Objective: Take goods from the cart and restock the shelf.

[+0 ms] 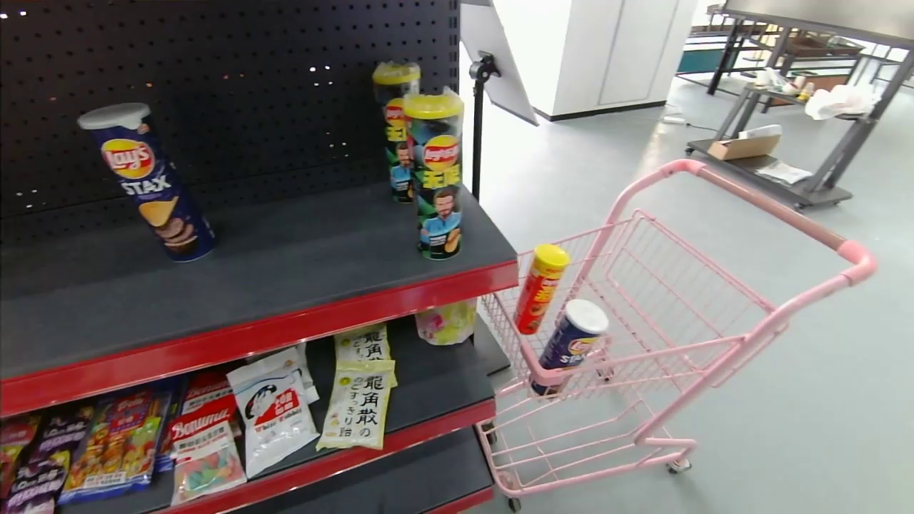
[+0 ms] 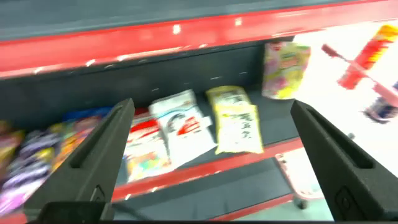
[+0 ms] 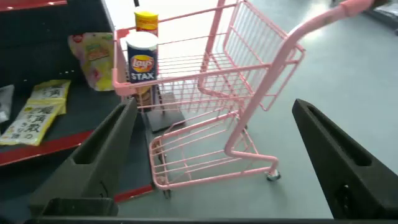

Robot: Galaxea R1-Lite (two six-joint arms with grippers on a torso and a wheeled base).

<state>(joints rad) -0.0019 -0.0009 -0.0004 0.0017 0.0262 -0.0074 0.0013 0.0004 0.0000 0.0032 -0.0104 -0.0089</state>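
Left pincer (image 2: 208, 165): jaws spread wide, nothing held, nothing touched; faces snack bags (image 2: 180, 124) on lower shelf. Right pincer (image 3: 208, 165): jaws spread wide, nothing held, nothing touched; faces pink cart (image 3: 258, 102). Cart stands just beside shelf's right end. 2 chip cans lean in its basket, close together: red can (image 1: 540, 289), yellow lid; navy cart can (image 1: 571, 343), white lid. Top shelf (image 1: 285, 278) carries 3 cans: navy shelf can (image 1: 146, 182) at left, front yellow-lidded can (image 1: 437, 178) and rear yellow-lidded can (image 1: 395, 121) at right end.
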